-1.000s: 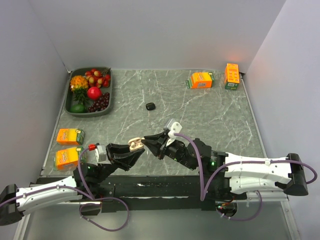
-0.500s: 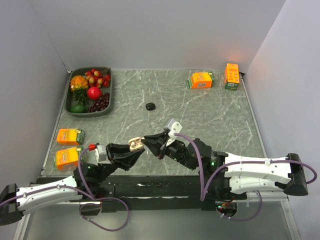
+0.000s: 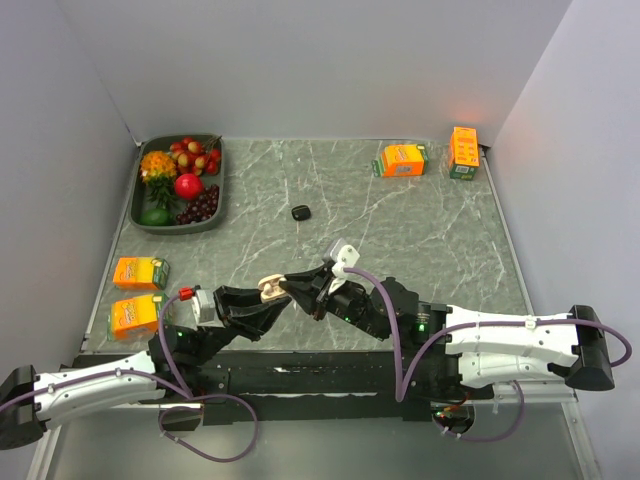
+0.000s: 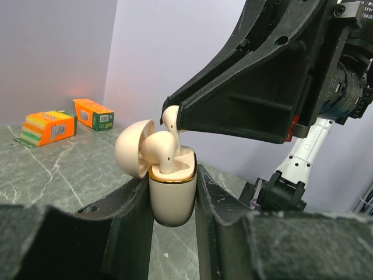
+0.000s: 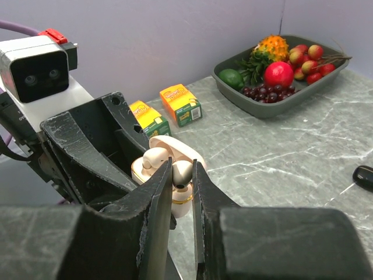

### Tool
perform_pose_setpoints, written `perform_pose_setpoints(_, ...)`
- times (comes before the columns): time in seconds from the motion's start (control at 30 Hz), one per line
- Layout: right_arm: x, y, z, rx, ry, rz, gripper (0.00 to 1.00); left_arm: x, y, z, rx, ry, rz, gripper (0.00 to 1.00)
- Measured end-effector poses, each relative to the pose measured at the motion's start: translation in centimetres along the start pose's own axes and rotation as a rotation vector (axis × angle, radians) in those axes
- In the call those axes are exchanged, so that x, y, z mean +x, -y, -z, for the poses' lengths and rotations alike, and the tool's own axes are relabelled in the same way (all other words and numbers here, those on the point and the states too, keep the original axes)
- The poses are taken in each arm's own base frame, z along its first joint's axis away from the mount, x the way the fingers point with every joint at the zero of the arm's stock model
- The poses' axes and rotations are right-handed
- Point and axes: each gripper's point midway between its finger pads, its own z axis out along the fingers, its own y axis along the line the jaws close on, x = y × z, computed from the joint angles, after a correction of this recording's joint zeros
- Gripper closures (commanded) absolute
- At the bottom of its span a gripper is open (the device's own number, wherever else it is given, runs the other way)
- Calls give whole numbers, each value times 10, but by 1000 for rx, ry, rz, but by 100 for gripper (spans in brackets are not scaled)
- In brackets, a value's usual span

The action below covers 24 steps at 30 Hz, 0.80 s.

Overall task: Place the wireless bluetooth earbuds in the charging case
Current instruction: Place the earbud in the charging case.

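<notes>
**Right claw edges the second bud over the open case**

Nothing stirs across the marbled desk [image 3: 430, 220]. The right arm [image 3: 500, 340], though, sits a touch further left and nearer than a second ago, while the left arm [image 3: 90, 385] has not budged. The left claw [image 4: 171, 175] is clamped on the cream charging case [image 4: 172, 201], held upright above the desk's near edge with its lid [image 4: 133, 153] flipped back. The right claw [image 5: 182, 175] pinches a white earbud [image 4: 170, 116], which hangs just above the case's mouth, close beside the seated bud [image 4: 161, 149] in its socket. That small drift matters: I judge the held bud is lining up with the empty socket, so the second insertion looks close but is not yet made. A sideways slip could knock the seated bud. Further out, a small black item [image 3: 300, 212] lies alone, too small to identify.
</notes>
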Motion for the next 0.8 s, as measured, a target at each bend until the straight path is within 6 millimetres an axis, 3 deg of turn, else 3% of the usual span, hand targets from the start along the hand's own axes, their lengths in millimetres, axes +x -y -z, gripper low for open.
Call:
perform_pose_setpoints(0.23,2,2,0,14,-5,-13,62,-2,1,-1,1,5,1,98)
perform_pose_setpoints(0.43,5,4,1,30,-16,-16,57,-8,2,-3,6,20,3,99)
perform_pose_setpoints(0.6,4,5,2,36,-15,-18,57,-8,3,-3,8,20,3,99)
perform_pose_setpoints(0.8,4,5,2,32,-16,-16,65,-8,3,-3,9,20,3,99)
